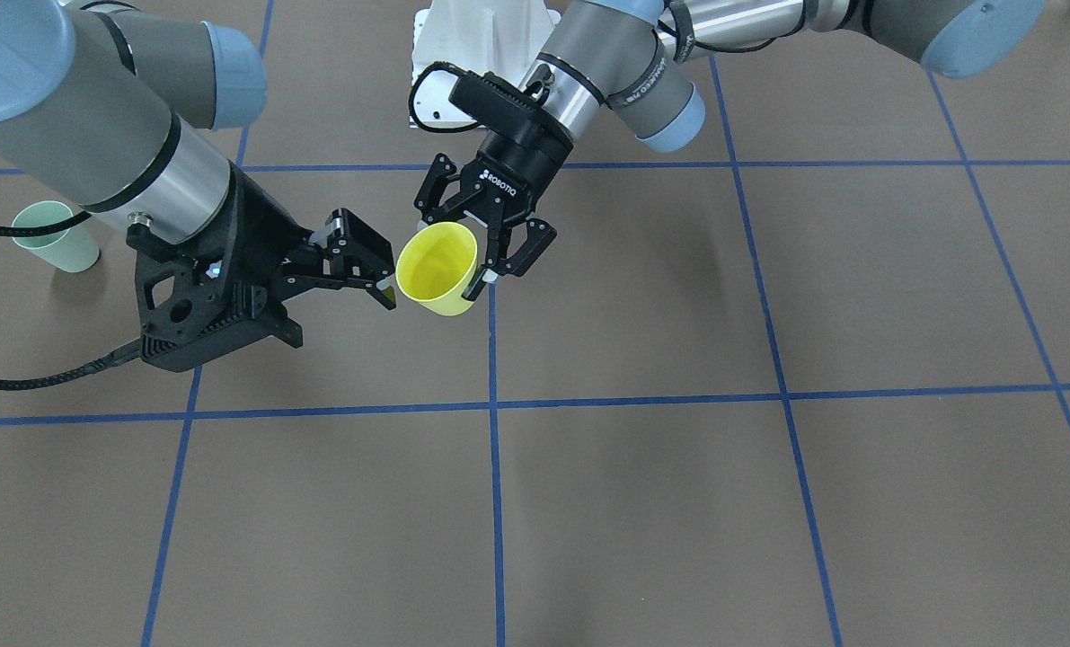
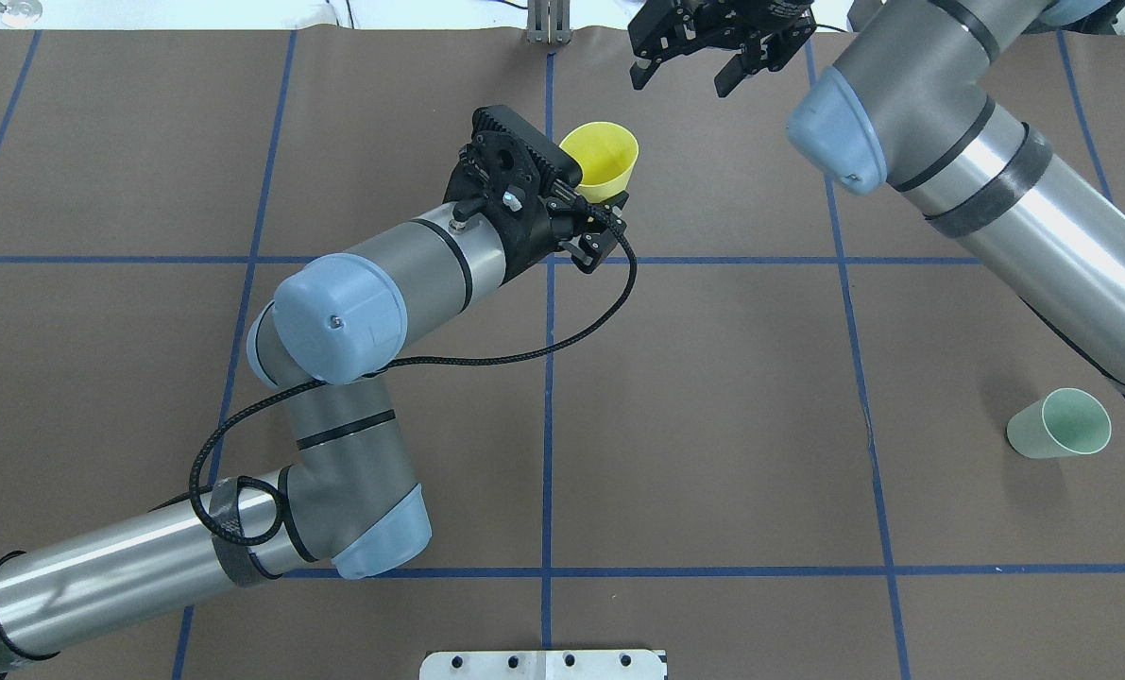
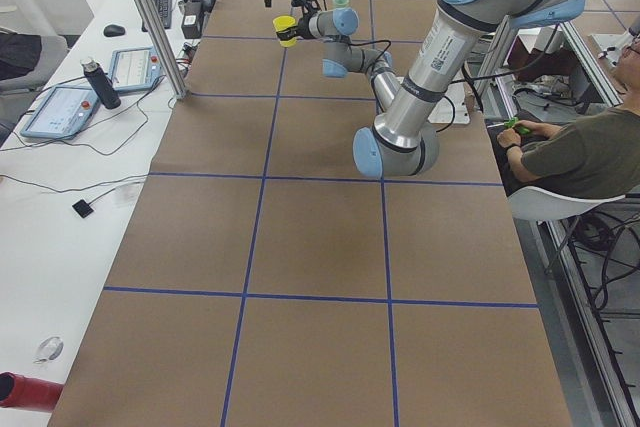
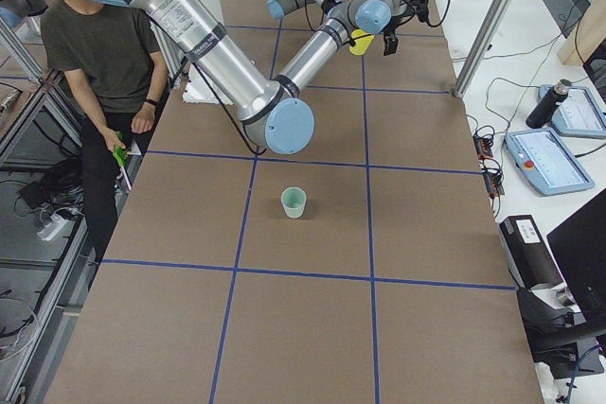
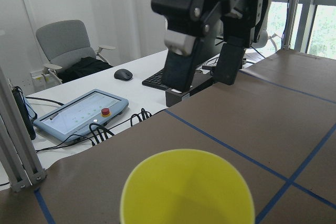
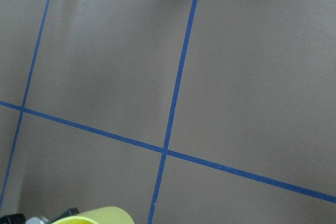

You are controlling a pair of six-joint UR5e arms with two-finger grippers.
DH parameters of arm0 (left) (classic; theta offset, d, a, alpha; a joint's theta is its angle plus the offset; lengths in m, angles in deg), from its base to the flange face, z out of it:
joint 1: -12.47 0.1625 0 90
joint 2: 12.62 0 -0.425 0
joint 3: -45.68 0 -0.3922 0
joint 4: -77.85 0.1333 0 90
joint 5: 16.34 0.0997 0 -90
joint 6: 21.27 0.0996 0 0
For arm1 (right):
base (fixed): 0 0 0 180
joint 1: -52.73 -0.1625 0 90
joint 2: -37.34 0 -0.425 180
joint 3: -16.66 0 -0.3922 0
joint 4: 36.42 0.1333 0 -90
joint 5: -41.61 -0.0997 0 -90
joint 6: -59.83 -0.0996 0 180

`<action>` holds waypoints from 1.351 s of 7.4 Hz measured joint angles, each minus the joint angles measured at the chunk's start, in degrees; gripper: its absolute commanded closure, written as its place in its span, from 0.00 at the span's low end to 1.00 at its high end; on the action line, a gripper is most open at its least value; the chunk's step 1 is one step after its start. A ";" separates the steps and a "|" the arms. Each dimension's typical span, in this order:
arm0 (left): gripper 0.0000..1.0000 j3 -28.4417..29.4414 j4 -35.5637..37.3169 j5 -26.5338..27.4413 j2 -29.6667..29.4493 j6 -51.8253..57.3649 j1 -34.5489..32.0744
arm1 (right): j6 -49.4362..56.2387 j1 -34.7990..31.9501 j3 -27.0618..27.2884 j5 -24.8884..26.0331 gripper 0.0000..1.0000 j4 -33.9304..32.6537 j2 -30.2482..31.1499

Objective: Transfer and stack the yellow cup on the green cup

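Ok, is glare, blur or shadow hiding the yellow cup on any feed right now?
Front-facing view: the yellow cup is sharp and evenly lit in the left gripper. Left wrist view: windows glare at top right, the right gripper looks dark, and the cup is cropped at the bottom. Right wrist view: only a rim sliver shows.

ROBOTIQ (in white letters) on the left tool's (image 1: 456,252) black body

Plastic, smooth, slight sheen: yellow cup (image 1: 437,270), green cup (image 1: 54,235). Matt brown paper-like table cover (image 1: 678,503).
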 measured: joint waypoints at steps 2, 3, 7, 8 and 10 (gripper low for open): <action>0.67 0.02 -0.03 0.00 -0.15 0.03 0.15 | -0.14 1.10 -1.64 -0.33 0.03 0.00 -1.50; 0.67 0.06 -0.04 0.00 -0.16 0.07 0.18 | -0.16 1.65 -1.79 -1.54 0.04 -0.11 -1.70; 0.67 0.06 -0.31 0.00 -0.12 0.15 0.21 | 1.55 3.64 -2.08 -4.76 0.06 -0.44 -1.46; 0.67 0.11 -0.86 0.00 0.03 0.15 0.21 | 2.27 3.68 -2.05 -5.15 0.06 -0.46 -1.32; 0.67 0.30 -1.46 0.00 0.15 0.15 0.22 | 2.96 3.60 -1.59 -5.91 0.06 -0.52 -0.77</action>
